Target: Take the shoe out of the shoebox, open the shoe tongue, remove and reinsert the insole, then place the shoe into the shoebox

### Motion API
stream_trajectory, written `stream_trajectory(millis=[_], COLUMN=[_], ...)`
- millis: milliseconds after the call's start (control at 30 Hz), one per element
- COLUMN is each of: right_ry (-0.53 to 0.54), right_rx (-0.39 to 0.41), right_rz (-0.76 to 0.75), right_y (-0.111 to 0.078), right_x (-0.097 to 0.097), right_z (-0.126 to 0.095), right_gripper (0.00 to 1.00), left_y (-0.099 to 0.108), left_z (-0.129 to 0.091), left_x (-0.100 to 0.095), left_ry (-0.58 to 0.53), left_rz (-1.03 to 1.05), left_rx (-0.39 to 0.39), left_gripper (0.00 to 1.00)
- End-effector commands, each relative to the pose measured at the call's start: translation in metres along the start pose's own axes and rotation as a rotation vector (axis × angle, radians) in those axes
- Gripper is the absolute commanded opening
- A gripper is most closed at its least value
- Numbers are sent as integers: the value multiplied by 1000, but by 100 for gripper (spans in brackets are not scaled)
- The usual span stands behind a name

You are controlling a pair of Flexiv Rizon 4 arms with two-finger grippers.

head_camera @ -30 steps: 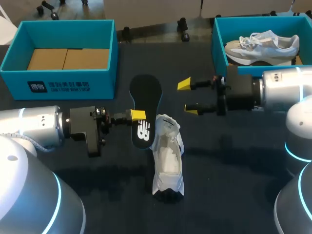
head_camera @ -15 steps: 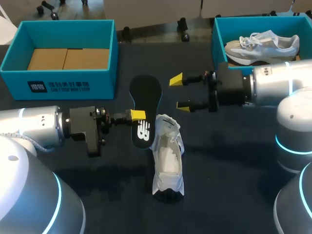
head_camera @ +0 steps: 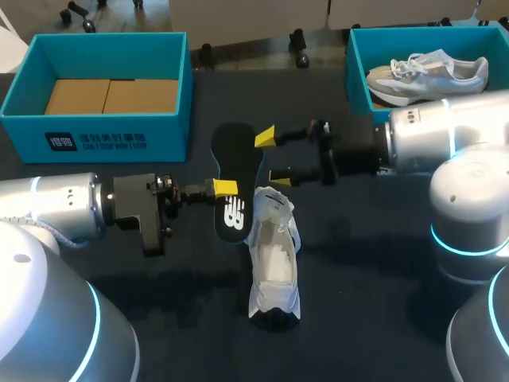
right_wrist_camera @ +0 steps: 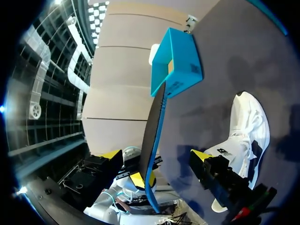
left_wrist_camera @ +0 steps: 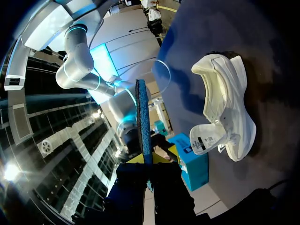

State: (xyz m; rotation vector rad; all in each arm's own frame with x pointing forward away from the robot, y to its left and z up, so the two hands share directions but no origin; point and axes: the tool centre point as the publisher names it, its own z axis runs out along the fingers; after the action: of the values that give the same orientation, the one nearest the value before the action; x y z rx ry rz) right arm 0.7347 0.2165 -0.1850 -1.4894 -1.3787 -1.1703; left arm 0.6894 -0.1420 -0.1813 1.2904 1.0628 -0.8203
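Table [head_camera: 374, 310]: dark matte top, uniform colour, filled most of head view; far edge ran across the rear. Surface appeared blue-black in both wrist views, w/ soft-edged shadow patches. Lighting on top: diffuse, approx. even front to back. Surface flat throughout.

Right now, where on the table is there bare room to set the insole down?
Bare table lies between the loose shoe and the right arm's base, and between the left box and the right box. Crowded: the middle, where the left hand holds the insole with the open right hand at its far end.
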Motion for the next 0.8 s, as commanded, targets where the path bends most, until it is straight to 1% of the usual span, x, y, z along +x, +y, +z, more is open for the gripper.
stream_trajectory(millis=[33, 200, 367, 433, 467, 567, 700, 800], right_ry=[4, 11, 9, 14, 14, 12, 7, 3], right_rx=[-23, -24, -23, -18, -15, -1, 11, 14], right_rz=[2, 1, 3, 9, 11, 18, 33, 42], right_y=[-10, -18, -20, -21, -21, -21, -19, -20], right_x=[0, 5, 12, 15, 17, 20, 23, 25], right_z=[4, 9, 12, 15, 16, 20, 24, 25], right_gripper=[84, 82, 89, 90, 92, 91, 84, 70], left_y=[-1, -1, -1, -1, -1, -1, -1, -1], left_z=[0, 0, 0, 0, 0, 0, 0, 0], left_x=[0, 0, 0, 0, 0, 0, 0, 0], left_ry=[0, 0, 0, 0, 0, 0, 0, 0], left_rz=[2, 2, 2, 2, 2, 2, 2, 2], left_rx=[-3, -3, -3, -3, -3, -3, -3, -3], left_gripper=[0, 0, 0, 0, 0, 0, 0, 0])
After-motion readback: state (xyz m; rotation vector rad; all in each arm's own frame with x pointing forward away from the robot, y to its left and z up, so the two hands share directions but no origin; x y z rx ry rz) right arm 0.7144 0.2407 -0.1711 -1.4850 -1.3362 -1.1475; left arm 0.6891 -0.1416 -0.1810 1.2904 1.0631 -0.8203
